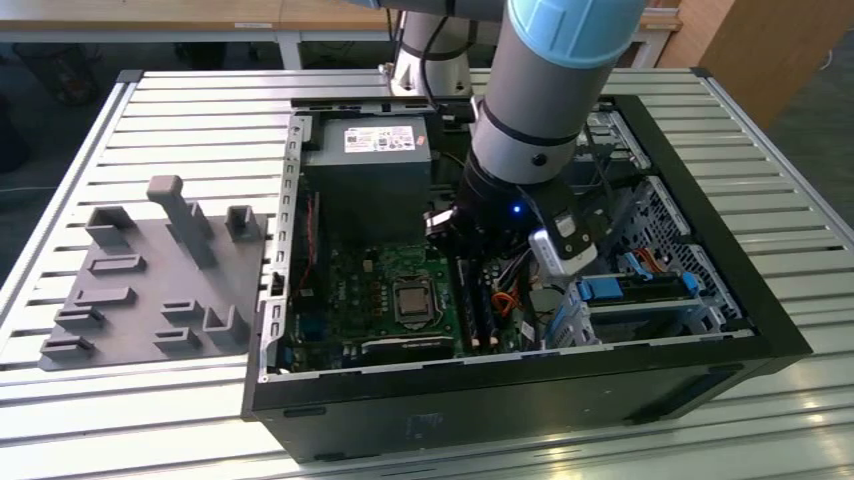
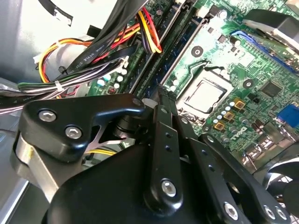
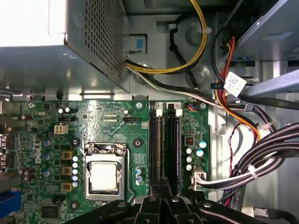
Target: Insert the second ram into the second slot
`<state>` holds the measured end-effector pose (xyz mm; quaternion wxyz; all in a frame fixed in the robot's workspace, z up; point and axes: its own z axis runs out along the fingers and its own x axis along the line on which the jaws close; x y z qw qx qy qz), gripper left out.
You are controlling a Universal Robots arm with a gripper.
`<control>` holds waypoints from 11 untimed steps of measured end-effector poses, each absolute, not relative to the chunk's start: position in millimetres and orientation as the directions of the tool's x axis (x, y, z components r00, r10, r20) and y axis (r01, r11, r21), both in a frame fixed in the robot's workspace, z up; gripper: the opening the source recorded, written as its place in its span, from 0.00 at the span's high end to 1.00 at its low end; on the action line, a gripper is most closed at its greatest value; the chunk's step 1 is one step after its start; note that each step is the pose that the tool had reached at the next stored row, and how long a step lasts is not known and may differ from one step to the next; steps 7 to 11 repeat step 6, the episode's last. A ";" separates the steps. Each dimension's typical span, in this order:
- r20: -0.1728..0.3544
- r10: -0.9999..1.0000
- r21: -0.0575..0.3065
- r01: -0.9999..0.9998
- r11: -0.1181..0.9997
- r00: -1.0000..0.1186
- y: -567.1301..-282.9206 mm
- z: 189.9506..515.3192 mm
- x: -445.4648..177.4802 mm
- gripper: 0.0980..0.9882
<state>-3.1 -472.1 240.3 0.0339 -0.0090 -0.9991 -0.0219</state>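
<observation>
The gripper (image 3: 161, 198) is hanging low inside the open computer case (image 1: 747, 320), right over the green board (image 3: 117, 135). Its fingers (image 2: 161, 100) are pressed together, and they are pinching nothing that I can see.

Two long dark slots (image 3: 164, 144) are lying side by side next to the square silver chip (image 3: 103, 175). They run in a straight line away from the fingertips, so the gripper is sitting right at one end of them.

In the exterior view, two thin sticks (image 1: 478, 305) seem to be standing in these slots already. I think the second ram is one of them, but I cannot tell which one, or if it is pushed all the way down.

A bunch of colored wires (image 3: 233, 107) is lying just beside the slots.
</observation>
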 end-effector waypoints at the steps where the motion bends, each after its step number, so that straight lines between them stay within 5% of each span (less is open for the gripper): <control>1: 0.068 0.016 0.043 0.019 0.999 -0.998 -472.1 240.3 -3.1 0.99; 11: 0.068 0.016 0.043 0.019 0.999 -0.998 -472.1 240.4 -3.1 0.99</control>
